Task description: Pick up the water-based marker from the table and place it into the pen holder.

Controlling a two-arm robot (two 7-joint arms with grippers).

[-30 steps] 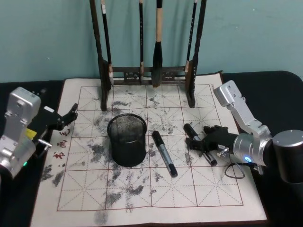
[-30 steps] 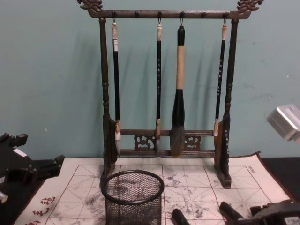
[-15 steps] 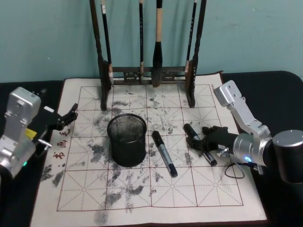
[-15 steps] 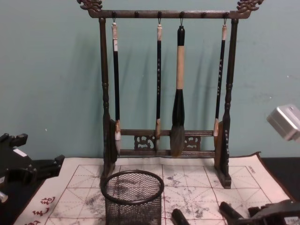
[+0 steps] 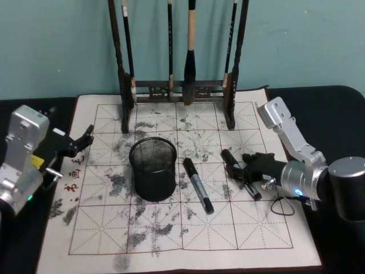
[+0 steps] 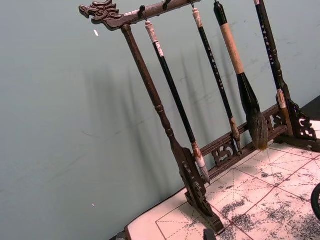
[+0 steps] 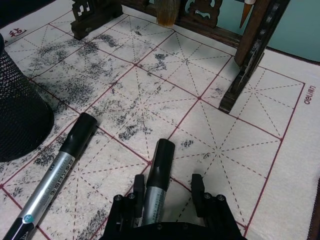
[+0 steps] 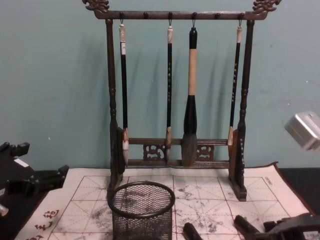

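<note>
Two water-based markers with black caps and grey barrels lie on the cream mat of the table [image 5: 188,251]. One marker [image 5: 198,185] [image 7: 55,172] rests just right of the pen holder [image 5: 153,168] [image 8: 142,210], a black mesh cup standing upright. The other marker [image 5: 232,161] [image 7: 159,165] lies farther right. My right gripper [image 5: 242,170] [image 7: 167,189] is low on the mat and open, with its fingers on either side of this marker's barrel; the marker lies close against one finger. My left gripper [image 5: 80,141] [image 8: 50,177] is parked at the mat's left edge.
A tall dark wooden brush rack [image 5: 178,85] [image 8: 175,100] with several hanging brushes stands at the back of the mat, behind the holder. Its right foot [image 7: 240,85] is near the gripper. The mat's front half is smudged with grey ink.
My right gripper has hardly moved at the right marker, and its fingers are still on either side of the barrel. Both markers, the holder and the left arm have stayed put.
</note>
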